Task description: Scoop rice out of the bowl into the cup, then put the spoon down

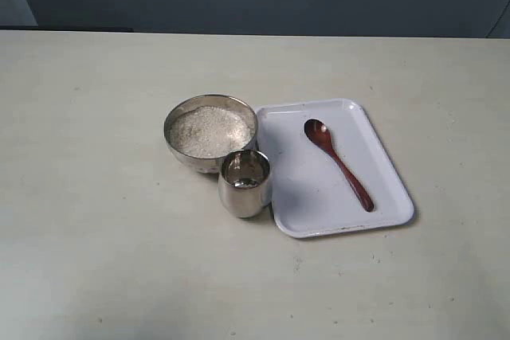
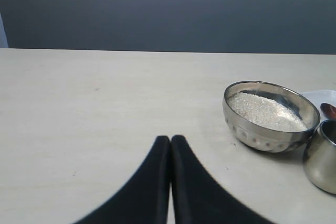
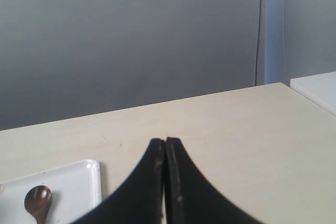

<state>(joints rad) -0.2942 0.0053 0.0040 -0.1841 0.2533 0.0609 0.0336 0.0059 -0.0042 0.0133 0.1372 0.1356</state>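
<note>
The wide steel bowl [image 1: 209, 133] [image 2: 270, 115] stands mid-table, filled with white rice [image 1: 210, 130] [image 2: 266, 111]. Touching its front side is the small steel cup [image 1: 245, 183] [image 2: 322, 155], which looks nearly empty. The dark reddish-brown wooden spoon [image 1: 338, 162] [image 3: 38, 201] lies on the white tray, head toward the back. My left gripper [image 2: 170, 138] is shut with nothing in it, off to the left of the bowl. My right gripper [image 3: 165, 141] is also shut and empty, well off to the right of the tray. Neither gripper shows in the exterior view.
The white rectangular tray [image 1: 374, 145] [image 3: 79, 174] sits just right of the bowl and cup. A dark wall runs behind the pale table [image 1: 96, 197]. A white surface [image 3: 315, 90] adjoins the table's edge in the right wrist view.
</note>
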